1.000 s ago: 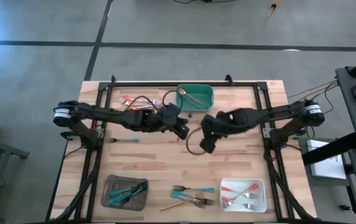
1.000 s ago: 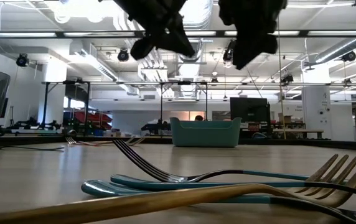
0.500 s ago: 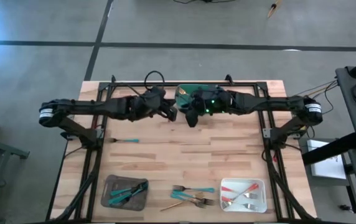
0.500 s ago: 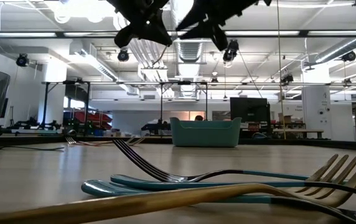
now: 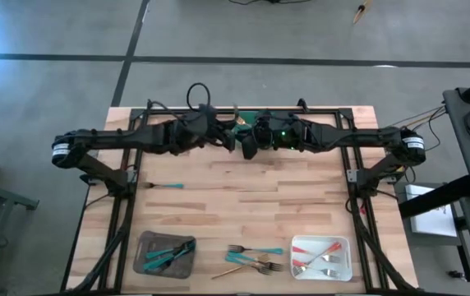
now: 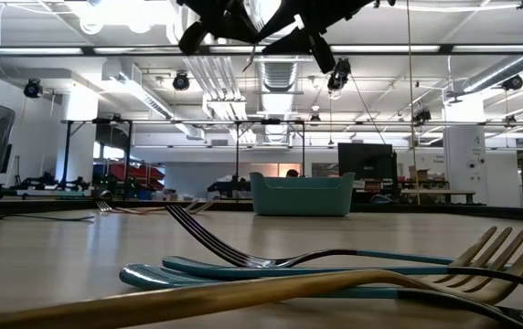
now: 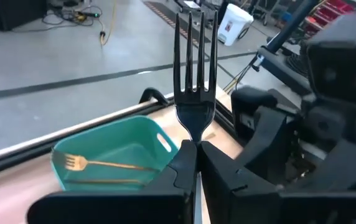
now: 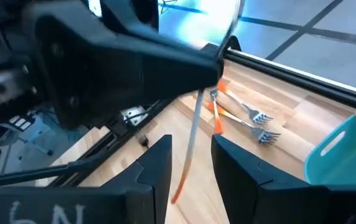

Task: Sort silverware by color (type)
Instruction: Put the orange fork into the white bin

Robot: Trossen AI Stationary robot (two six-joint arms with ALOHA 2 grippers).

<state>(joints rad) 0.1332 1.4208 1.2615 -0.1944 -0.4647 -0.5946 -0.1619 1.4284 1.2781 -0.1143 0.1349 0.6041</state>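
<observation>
I see the wooden worktop (image 5: 243, 205) on grey floor, left end effector (image 7: 190, 163) clamped on a fork (image 7: 195, 74) over the green tray (image 7: 112, 149), right end effector (image 8: 190, 163) parted, silverware (image 5: 255, 260) near the front edge.

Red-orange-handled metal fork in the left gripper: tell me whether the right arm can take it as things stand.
Probably yes. The red-orange-handled metal fork hangs from the shut left gripper, and its handle sits between the right gripper's open fingers, with nothing else between them.
</observation>
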